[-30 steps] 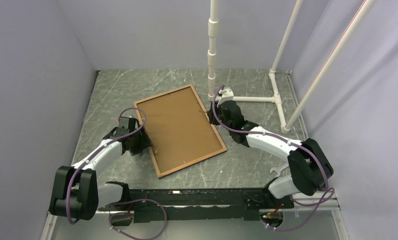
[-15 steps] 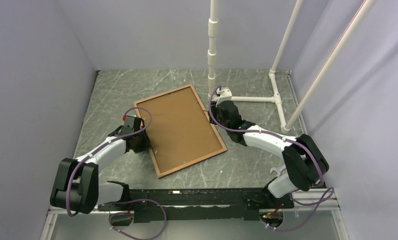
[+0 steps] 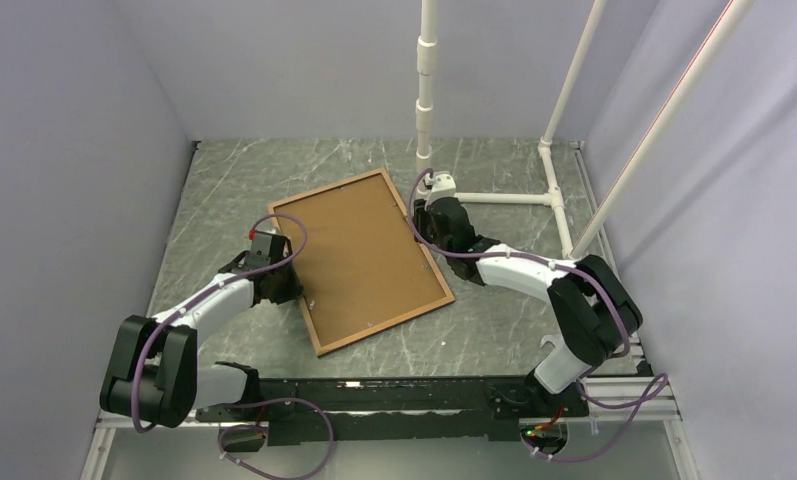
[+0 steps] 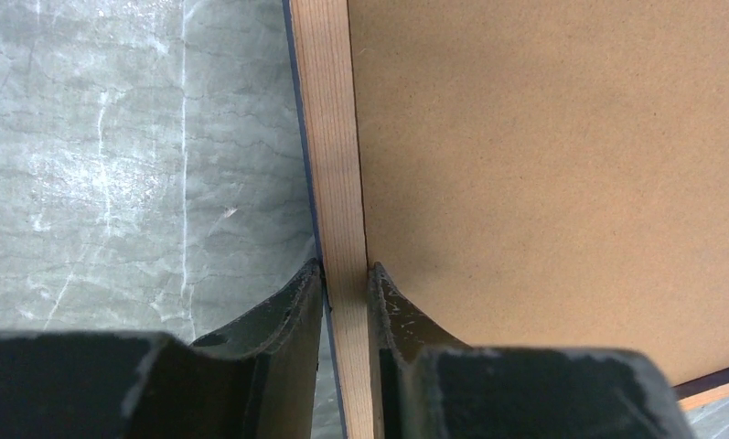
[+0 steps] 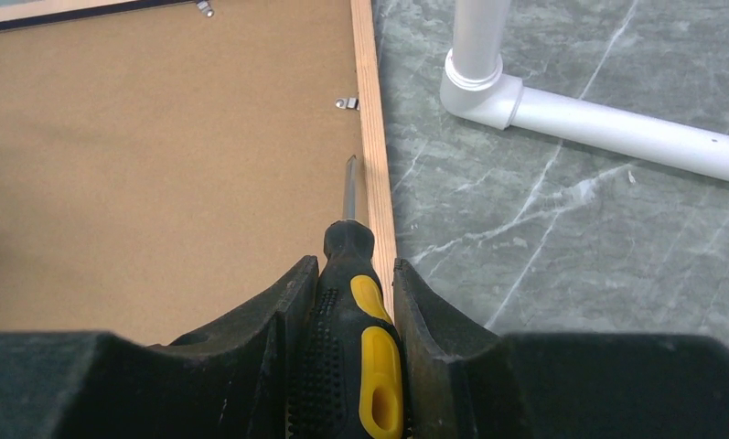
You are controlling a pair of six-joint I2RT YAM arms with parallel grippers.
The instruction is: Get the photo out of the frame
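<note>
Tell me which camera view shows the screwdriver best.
The right wrist view. The screwdriver fills the foreground, its black-and-yellow handle clamped between the right fingers and its tip over the photo's brown back, near a metal clip. In the top external view it is hidden beneath the right arm. The left wrist view shows none of it.

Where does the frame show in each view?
Top external: the frame lies central, tilted, back up.
Left wrist: its wooden rail runs top to bottom, pinched by the left hand.
Right wrist: its rail runs up the middle, just right of the screwdriver.
Shared landmark: the brown hardboard back.
</note>
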